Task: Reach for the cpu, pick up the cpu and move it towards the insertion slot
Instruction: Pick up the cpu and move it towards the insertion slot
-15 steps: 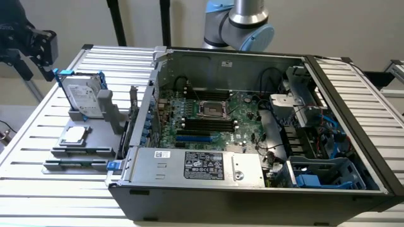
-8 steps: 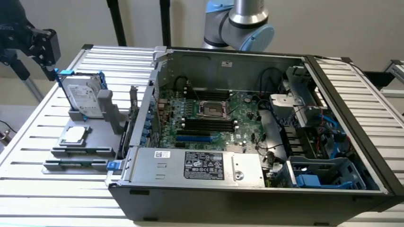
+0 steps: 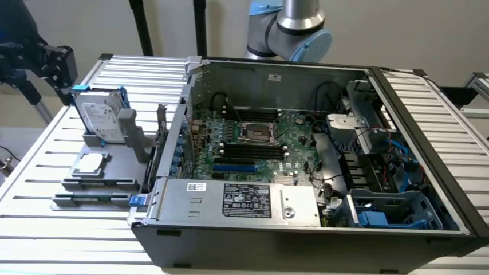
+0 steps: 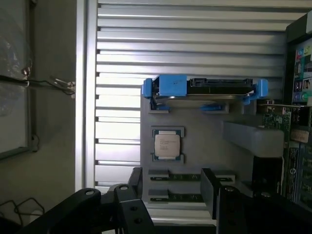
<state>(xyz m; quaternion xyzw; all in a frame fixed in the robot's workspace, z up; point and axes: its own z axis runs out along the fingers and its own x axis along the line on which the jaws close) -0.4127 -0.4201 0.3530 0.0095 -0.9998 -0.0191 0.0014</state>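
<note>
Reach step: we see the gripper [image 4: 170,175] open wide and empty, short of the cpu [image 4: 167,145], which lies flat in its grey holder [image 4: 204,144], well apart from the insertion slot [image 3: 256,133]; we judge the grasp needs a centred, level descent.

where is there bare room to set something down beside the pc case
Bare slatted table lies on the exterior view's left of the grey fixture, and in a strip nearer the camera. Crowded: the fixture, carrying the hard drive and cpu, and the open computer case.
</note>
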